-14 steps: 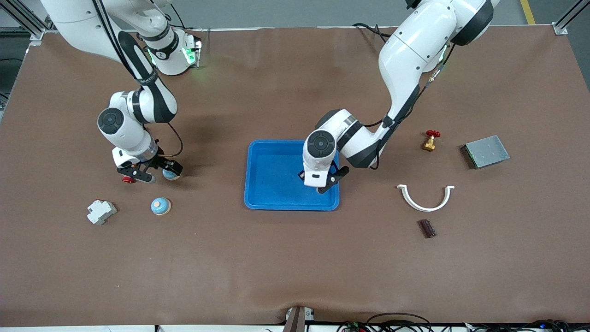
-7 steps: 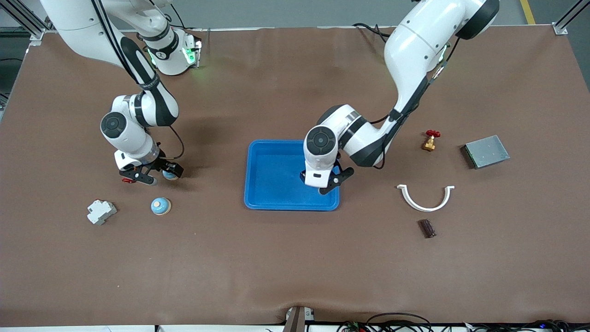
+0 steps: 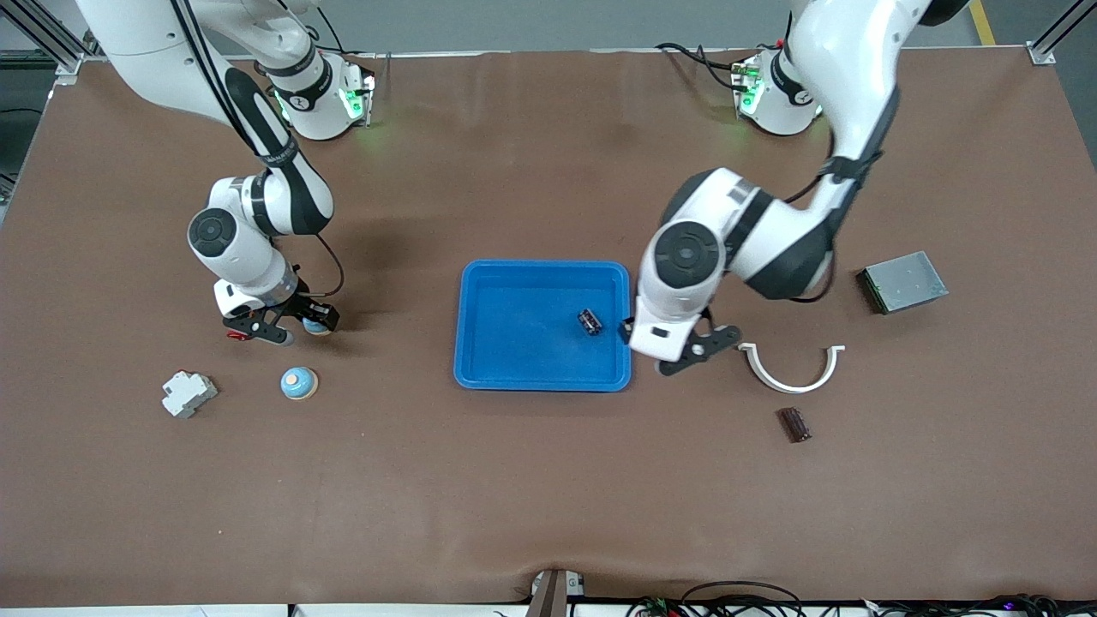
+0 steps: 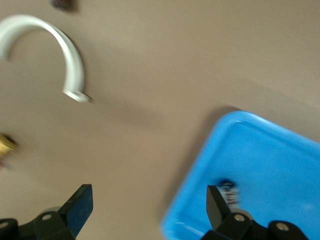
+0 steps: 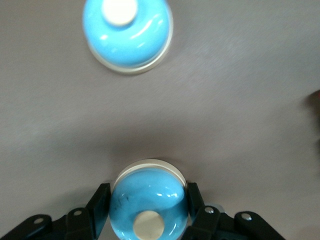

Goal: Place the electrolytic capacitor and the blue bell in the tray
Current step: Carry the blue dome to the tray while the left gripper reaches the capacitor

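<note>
The bright blue tray (image 3: 514,343) lies mid-table. The small dark electrolytic capacitor (image 3: 589,322) lies in it near the rim toward the left arm's end; the left wrist view shows it too (image 4: 229,190), inside the tray (image 4: 270,165). My left gripper (image 3: 677,347) is open and empty, up over the table just beside that rim (image 4: 147,205). My right gripper (image 3: 291,326) is shut on a blue bell (image 3: 315,325), its fingers pressed on both sides (image 5: 149,200). A second blue bell (image 3: 299,382) stands nearer the front camera (image 5: 127,32).
A white curved clip (image 3: 791,368), a small dark brown piece (image 3: 794,424) and a grey metal box (image 3: 902,281) lie toward the left arm's end. A white breaker (image 3: 187,393) lies beside the second bell. A small red item (image 3: 233,335) shows at the right gripper.
My left gripper let go of the capacitor in the tray, rose and moved off the tray toward the left arm's end. My right gripper stayed at the blue bell.
</note>
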You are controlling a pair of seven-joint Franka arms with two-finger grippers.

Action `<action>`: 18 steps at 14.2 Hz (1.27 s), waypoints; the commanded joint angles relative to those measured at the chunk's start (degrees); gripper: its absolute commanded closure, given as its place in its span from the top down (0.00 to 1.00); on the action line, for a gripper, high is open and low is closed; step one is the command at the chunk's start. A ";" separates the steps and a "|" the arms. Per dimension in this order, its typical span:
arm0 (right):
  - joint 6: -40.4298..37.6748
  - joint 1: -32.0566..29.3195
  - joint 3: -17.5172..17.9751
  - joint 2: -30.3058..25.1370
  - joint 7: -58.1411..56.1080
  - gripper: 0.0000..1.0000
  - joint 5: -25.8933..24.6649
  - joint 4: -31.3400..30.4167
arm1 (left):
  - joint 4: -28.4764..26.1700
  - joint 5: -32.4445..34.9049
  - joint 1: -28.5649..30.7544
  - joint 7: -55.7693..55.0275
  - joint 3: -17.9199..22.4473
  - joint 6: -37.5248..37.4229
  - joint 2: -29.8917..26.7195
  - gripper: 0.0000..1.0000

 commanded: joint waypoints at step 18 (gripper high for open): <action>-17.03 30.36 -0.21 0.26 47.64 0.00 7.96 19.55 | -1.34 3.26 21.59 25.89 1.96 22.20 9.12 1.00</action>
